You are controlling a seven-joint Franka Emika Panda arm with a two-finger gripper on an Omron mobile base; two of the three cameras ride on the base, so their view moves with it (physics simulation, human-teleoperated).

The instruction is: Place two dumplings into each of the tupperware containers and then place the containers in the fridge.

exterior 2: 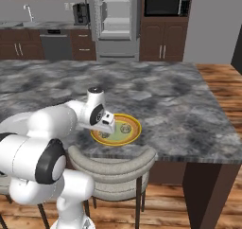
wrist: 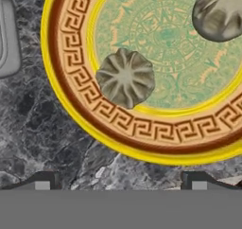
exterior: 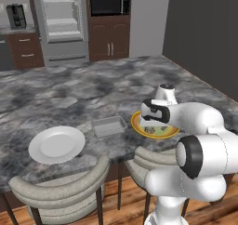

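Even, diffuse rendered light; soft faint shadows under the round white plate on the grey marbled stone bench. Base views coarse; hand view close, slightly soft.

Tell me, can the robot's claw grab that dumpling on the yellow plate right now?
Probably yes. The gripper hangs open just above the yellow plate, and the nearer dumpling sits uncovered near its rim, with nothing between it and the fingertips.

two dumplings lie on plate.
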